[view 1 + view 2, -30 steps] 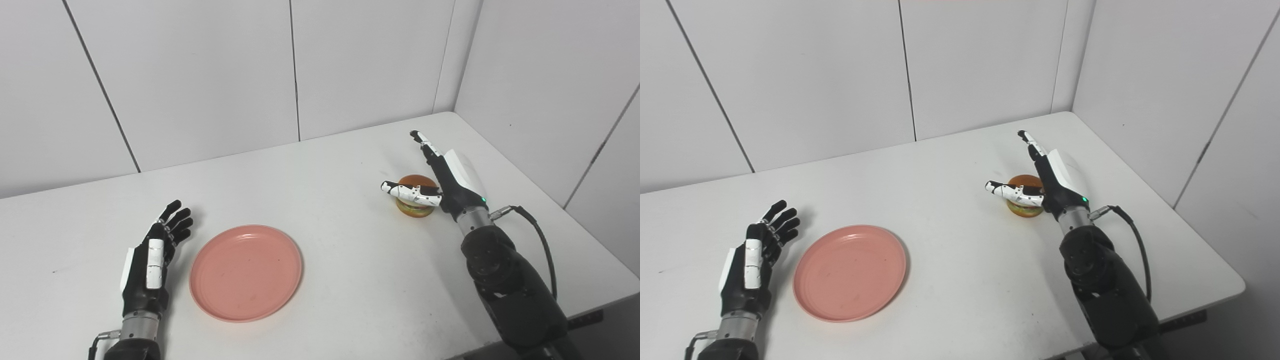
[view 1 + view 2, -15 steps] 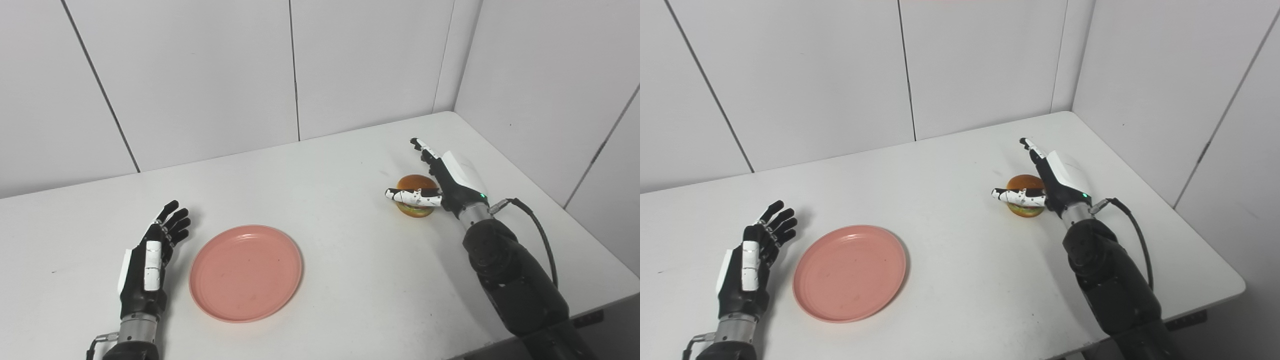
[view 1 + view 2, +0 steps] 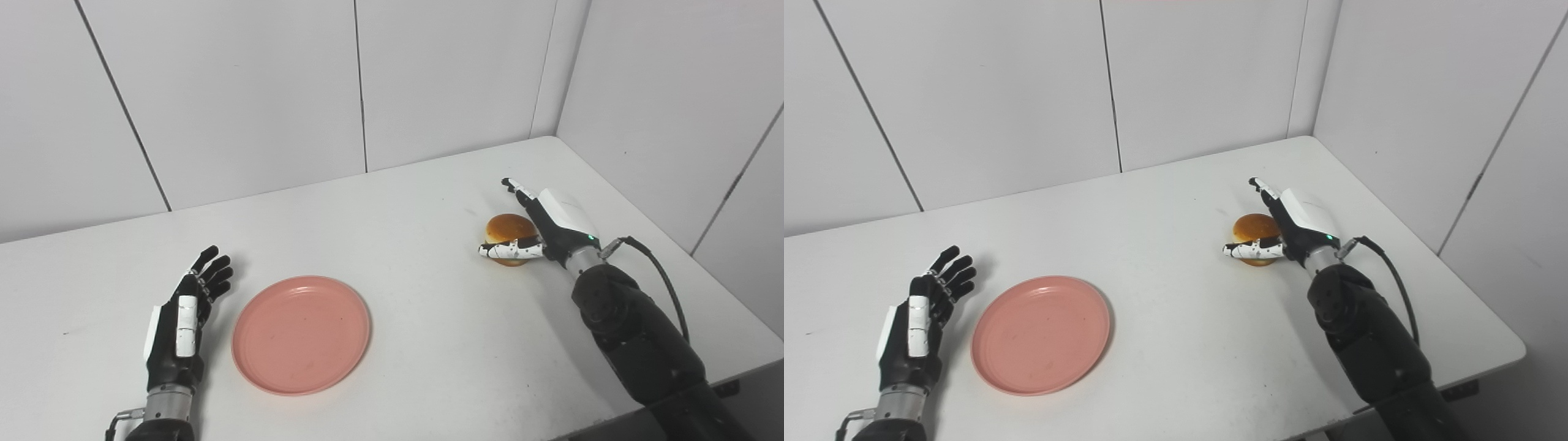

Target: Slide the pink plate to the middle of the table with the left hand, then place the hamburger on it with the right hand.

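The pink plate point(image 3: 301, 334) lies flat on the white table point(image 3: 398, 202), left of centre. My left hand point(image 3: 184, 309) rests open just left of the plate, fingers spread, not touching it. A hamburger point(image 3: 507, 230) with a brown bun sits on the table at the right. My right hand point(image 3: 542, 226) is low around it, open, the thumb across the burger's near side and the fingers reaching past its far right side. Whether the hand touches the burger I cannot tell.
White wall panels point(image 3: 245, 92) close the table's back and right sides. A black cable point(image 3: 661, 288) loops from the right wrist. The table's right edge point(image 3: 723, 294) runs close beside the right arm.
The right hand has come down and a little nearer around the hamburger, the thumb now low at its near side. The left hand and plate stayed put.
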Robot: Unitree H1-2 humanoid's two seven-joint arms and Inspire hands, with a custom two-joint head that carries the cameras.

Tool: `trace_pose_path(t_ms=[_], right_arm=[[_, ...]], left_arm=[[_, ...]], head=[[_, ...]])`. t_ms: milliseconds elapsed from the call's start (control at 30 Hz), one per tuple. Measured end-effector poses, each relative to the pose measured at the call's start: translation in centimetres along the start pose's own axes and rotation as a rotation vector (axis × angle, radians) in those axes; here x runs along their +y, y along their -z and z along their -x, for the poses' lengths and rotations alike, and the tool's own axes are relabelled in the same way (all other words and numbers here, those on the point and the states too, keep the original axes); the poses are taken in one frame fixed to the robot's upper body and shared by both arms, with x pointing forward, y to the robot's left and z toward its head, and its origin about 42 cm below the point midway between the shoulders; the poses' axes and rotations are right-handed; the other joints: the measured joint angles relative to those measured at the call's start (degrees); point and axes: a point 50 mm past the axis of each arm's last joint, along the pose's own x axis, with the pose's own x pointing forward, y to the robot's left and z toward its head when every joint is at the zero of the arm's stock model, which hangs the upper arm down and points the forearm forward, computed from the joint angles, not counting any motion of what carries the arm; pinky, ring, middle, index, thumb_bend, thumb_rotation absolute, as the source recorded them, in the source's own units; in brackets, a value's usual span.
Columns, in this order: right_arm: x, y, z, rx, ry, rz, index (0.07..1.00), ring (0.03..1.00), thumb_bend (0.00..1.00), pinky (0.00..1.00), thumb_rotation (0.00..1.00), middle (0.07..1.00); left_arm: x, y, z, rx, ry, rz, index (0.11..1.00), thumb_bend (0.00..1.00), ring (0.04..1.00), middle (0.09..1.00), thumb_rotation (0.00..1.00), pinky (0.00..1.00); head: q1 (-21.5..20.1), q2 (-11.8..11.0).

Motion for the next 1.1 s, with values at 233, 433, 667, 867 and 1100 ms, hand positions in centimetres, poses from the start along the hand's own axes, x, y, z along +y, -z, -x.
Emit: trace_pose_path(t_ms=[233,433,667,867,1100], right_arm=[[-0.1,0.6,0.0,0.028,-0.041,0.007,0.885,0.765,0.86,0.63,0.20,0.893],[-0.6,0.2,0.2,0.037,-0.028,0.005,0.846,0.361,0.76,0.26,0.11,0.516],[-0.7,-0.2,0.4,0.026,0.013,0.001,0.738,0.293,0.59,0.20,0.00,0.403],[-0.5,-0.4,0.6,0.023,0.103,-0.020,0.672,0.442,0.54,0.33,0.00,0.487],[-0.5,-0.6,0.7,0.020,0.147,-0.026,0.500,0.325,0.52,0.22,0.00,0.477]], left_arm=[[-0.1,0.0,0.0,-0.001,0.004,-0.002,0.835,0.82,0.844,0.845,1.00,0.85],[-0.1,0.0,0.1,-0.001,0.004,0.000,0.837,0.83,0.847,0.847,1.00,0.85],[-0.2,0.0,0.1,-0.001,0.006,0.000,0.838,0.82,0.844,0.847,1.00,0.84],[-0.2,0.0,0.1,-0.001,0.007,0.000,0.837,0.83,0.842,0.844,1.00,0.85],[-0.2,0.0,0.1,-0.001,0.010,-0.002,0.835,0.82,0.843,0.845,1.00,0.85]], head=[[0.1,0.1],[0.0,0.2],[0.1,0.2],[0.2,0.3],[0.5,0.4]])
